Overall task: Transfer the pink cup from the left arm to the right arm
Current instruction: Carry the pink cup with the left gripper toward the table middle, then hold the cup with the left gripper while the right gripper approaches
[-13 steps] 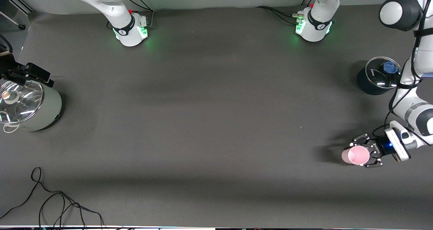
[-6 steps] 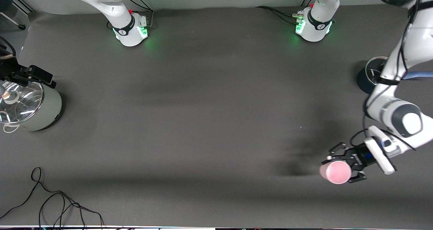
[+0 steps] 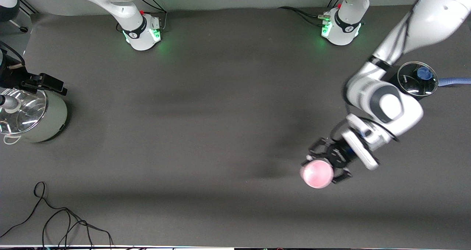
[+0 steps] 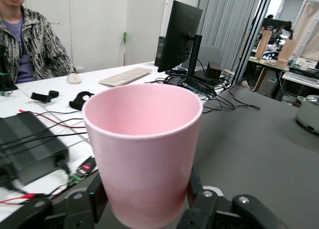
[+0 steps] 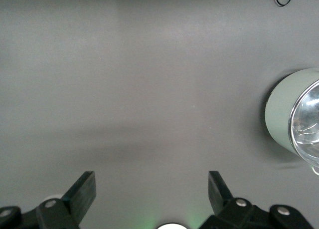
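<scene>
The pink cup (image 3: 316, 174) is held in my left gripper (image 3: 327, 164), the black openwork claw, in the air over the table toward the left arm's end. The cup's mouth faces the front camera. In the left wrist view the cup (image 4: 144, 139) fills the middle, and the left gripper (image 4: 147, 209) has a finger pressed on each side of its base. My right gripper (image 3: 51, 85) hovers at the right arm's end of the table, beside the grey-green pot. In the right wrist view it (image 5: 152, 189) is open and empty over bare table.
A grey-green pot with a glass lid (image 3: 33, 115) stands at the right arm's end and also shows in the right wrist view (image 5: 294, 114). A dark pot with a glass lid and blue knob (image 3: 417, 79) stands at the left arm's end. A black cable (image 3: 62, 220) lies near the front edge.
My left arm has carried the pink cup from the left arm's end toward the middle of the table. My right gripper has shifted slightly by the grey-green pot.
</scene>
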`<action>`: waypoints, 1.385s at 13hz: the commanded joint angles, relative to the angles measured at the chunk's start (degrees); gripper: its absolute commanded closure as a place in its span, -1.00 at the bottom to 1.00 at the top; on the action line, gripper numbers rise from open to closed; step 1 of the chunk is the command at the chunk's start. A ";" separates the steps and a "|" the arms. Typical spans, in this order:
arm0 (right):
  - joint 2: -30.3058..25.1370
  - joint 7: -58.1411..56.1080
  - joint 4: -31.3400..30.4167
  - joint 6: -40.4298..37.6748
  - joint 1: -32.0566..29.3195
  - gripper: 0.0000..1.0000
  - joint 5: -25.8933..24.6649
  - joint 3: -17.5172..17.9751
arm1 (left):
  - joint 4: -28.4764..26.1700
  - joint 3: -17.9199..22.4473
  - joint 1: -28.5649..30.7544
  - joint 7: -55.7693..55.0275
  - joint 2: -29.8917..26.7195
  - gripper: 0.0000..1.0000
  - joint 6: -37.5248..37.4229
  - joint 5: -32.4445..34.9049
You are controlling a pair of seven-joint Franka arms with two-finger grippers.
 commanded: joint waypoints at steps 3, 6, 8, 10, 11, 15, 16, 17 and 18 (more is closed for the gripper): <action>0.57 1.10 1.34 -1.14 0.20 -1.00 0.85 -0.07 | -4.22 -15.72 0.50 -0.16 -2.65 0.81 16.42 -5.31; 0.57 1.10 1.34 -1.14 0.20 -1.00 0.85 -0.07 | -3.96 -20.14 -5.19 -0.24 -3.00 0.81 22.49 -8.46; 0.57 1.97 1.43 -1.14 0.38 -1.00 0.85 -0.07 | -3.78 -20.23 -10.29 -0.51 -3.96 0.80 24.17 -8.91; 0.75 9.23 1.78 -0.97 0.47 -1.00 1.81 0.37 | -2.73 -20.23 -13.03 -0.77 -3.97 0.80 25.67 -9.62; 0.92 12.05 2.04 -0.79 0.47 -1.00 3.99 0.45 | -2.72 -20.23 -13.21 -0.86 -3.97 0.80 25.76 -9.62; 0.66 24.70 2.31 -0.79 2.83 -1.00 8.66 1.33 | -2.72 -20.41 -12.34 -1.30 -4.76 0.80 25.67 -9.71; 0.75 30.22 2.66 -0.79 4.23 -1.00 10.33 1.33 | -2.72 -20.41 -12.16 -1.30 -4.67 0.80 25.67 -9.62; 0.92 35.84 3.62 -0.70 5.46 -1.00 11.74 1.33 | -2.72 -20.41 -11.72 -1.38 -4.67 0.80 25.59 -9.62; 1.27 41.47 4.67 -0.35 6.87 -1.00 12.88 1.33 | -2.72 -20.41 -11.55 -1.39 -4.67 0.80 25.59 -9.62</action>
